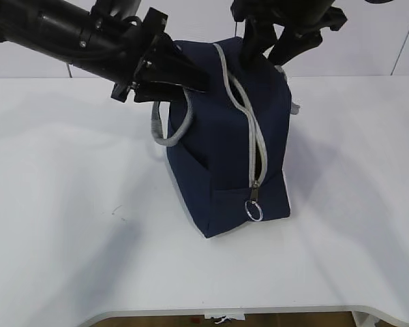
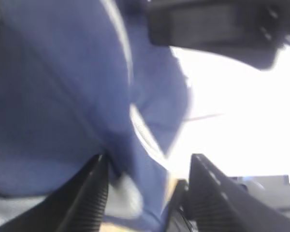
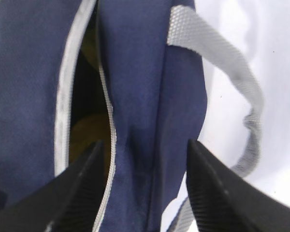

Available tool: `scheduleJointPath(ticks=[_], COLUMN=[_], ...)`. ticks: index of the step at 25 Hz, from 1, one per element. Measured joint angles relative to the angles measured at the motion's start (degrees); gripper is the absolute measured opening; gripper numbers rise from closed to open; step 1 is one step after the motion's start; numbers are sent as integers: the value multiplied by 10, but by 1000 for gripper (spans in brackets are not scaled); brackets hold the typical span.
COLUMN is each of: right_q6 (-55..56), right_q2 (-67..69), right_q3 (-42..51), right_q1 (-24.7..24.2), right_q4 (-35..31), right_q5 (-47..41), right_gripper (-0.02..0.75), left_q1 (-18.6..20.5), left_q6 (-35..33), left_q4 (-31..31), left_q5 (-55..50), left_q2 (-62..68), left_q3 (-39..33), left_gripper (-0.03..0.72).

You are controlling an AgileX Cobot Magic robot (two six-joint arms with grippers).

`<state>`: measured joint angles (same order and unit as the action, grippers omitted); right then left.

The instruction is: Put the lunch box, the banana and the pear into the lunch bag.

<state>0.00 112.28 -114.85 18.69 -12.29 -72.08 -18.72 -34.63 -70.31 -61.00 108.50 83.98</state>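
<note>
Two black arms crowd the far half of the scene, both reaching down onto the boxy navy fabric lunch bag (image 1: 225, 143), which stands alone on the smooth white counter (image 1: 68, 204) slightly right of centre. The left end effector (image 1: 180, 75) lies against the bag's upper left shoulder, just above the grey webbing handle (image 1: 169, 129) that loops down the left side. The left wrist view is blurred; its ribbed dark fingers (image 2: 87, 193) stand apart with navy cloth bunched between them, though I cannot tell whether they pinch it. The right end effector (image 1: 273, 44) comes down on the far top edge; its fingers (image 3: 217, 193) are spread wide astride a fold of the fabric beside the zip, not closed on it.

A grey zipper (image 1: 249, 129) runs over the top and down the near face to a metal ring pull (image 1: 254, 211). The slit gapes, and through it the right wrist view shows something rounded and yellow-brown (image 3: 89, 133) in the dark interior; which fruit it is cannot be told. A second grey strap (image 3: 241, 96) hangs off the right side.

Bare counter lies open left, right and near, up to its rounded near edge.
</note>
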Motion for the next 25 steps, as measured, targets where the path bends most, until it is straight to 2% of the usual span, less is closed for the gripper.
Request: scheduleJointPath(ticks=[1,2,4,9,11,13,15,16,18,19,22,24,25], right_q6=[0,0,0,0,0,0,-6,-7,-15,-20,-32,-35,-39], right_q2=[0,0,-6,-37,-49,-58,-67,-75,-91,-102,-141,-172,-191], right_q3=[0,0,0,0,0,0,0,0,0,4,35,73,100], right_q1=[0,0,0,0,0,0,0,0,0,0,0,0,0], right_q4=[0,-1,-2,-4,-5,-5,-5,-5,-2,0,0,0,0], right_q5=[0,0,0,0,0,0,0,0,0,0,0,0,1], right_gripper=[429,434,437,438,439,439,439,439,439,439,438,438,437], left_q1=[0,0,4,25,29,32,32,32,32,32,32,32,32], left_q6=[0,0,0,3,11,35,35,35,35,82,104,153,153], left_q4=[-1,-1,-1,6,20,60,60,101,101,135,170,260,260], left_q5=[-8,-8,-29,-67,-72,-73,-73,-73,-73,-78,-80,-86,-86], left_q2=[0,0,-5,-38,-45,-59,-59,-59,-59,-59,-103,-129,-129], left_q3=[0,0,0,0,0,0,0,0,0,0,0,0,0], left_gripper=[342,342,400,417,417,418,418,418,418,418,410,402,402])
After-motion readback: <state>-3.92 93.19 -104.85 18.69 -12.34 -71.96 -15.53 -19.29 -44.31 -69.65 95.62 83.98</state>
